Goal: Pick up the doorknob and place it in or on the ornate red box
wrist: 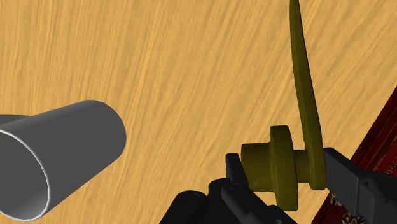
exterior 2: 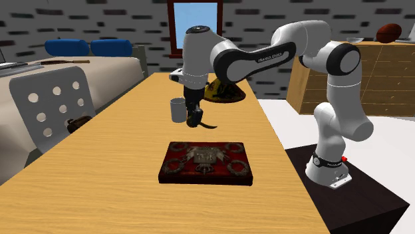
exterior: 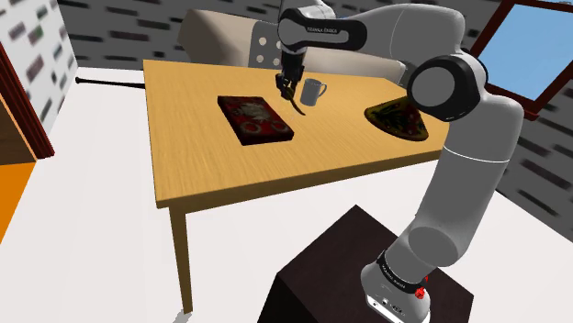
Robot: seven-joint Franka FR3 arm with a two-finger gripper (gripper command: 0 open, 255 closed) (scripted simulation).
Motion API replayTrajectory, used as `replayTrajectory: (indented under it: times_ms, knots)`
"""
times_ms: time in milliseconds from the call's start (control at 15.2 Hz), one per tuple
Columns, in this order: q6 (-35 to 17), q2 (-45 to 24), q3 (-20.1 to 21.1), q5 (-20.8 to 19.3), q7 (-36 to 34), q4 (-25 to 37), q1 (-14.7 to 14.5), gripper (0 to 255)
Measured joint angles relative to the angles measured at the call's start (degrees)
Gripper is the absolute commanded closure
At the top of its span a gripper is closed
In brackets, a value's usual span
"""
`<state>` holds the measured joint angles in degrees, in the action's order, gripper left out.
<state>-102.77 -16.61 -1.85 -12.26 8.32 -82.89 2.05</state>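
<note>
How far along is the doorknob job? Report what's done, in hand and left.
Done: the pick. The gripper clasps the olive doorknob, seemingly lifted clear of the table. In hand: the carry; the gripper hangs between the grey mug and the ornate red box, beside the box rather than over it. Left: move over the box and set the doorknob on its lid, which bears nothing yet.
</note>
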Motion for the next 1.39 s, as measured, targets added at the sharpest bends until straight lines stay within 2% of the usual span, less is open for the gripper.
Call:
replayTrajectory:
  times_ms: [726, 1188, 1386]
  knots:
    - [8.7, -1.4, 0.0, 0.3, 1.7, 10.2, -0.2, 255]
    - [13.9, -5.3, 2.2, -0.7, -4.5, 17.9, -5.4, 255]
    - [17.0, -8.9, 3.1, -1.2, -7.5, 23.8, -8.2, 255]
